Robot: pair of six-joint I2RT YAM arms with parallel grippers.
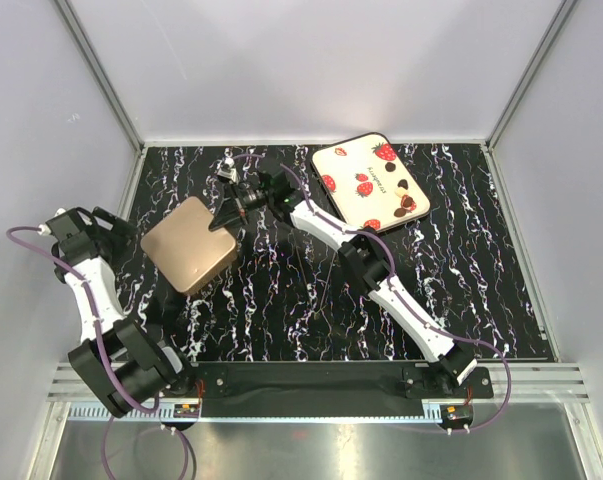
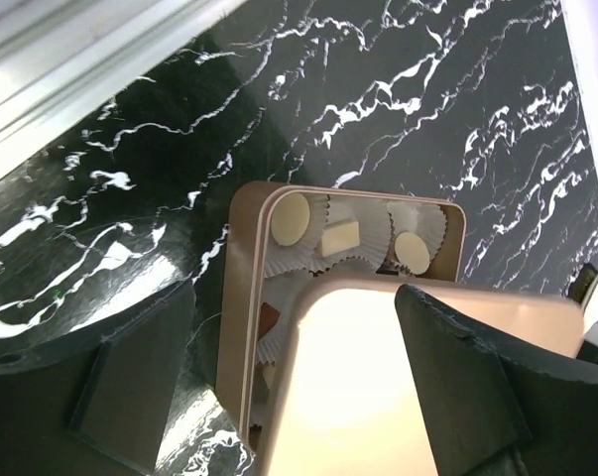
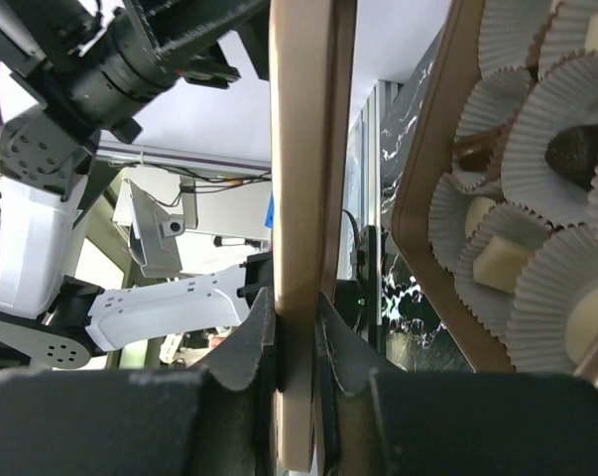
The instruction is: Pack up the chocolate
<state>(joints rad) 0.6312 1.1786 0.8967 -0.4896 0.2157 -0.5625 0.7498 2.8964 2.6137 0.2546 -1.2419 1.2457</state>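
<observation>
The flat brown lid (image 1: 189,243) hangs over the brown box, hiding it from above. My right gripper (image 1: 231,213) is shut on the lid's edge (image 3: 300,248). In the left wrist view the lid (image 2: 378,387) covers the near part of the box (image 2: 241,297), and white chocolate pieces (image 2: 340,236) lie in paper cups at its far end. The right wrist view shows white and dark chocolate (image 3: 497,260) in cups in the tilted box. My left gripper (image 1: 124,238) is open at the lid's left side, its fingers (image 2: 130,397) holding nothing.
A cream tray (image 1: 353,158) printed with strawberries lies at the back right, with a few dark chocolate pieces (image 1: 408,203) on it. The black marbled table (image 1: 311,310) is bounded by white walls and a metal rail at the near edge.
</observation>
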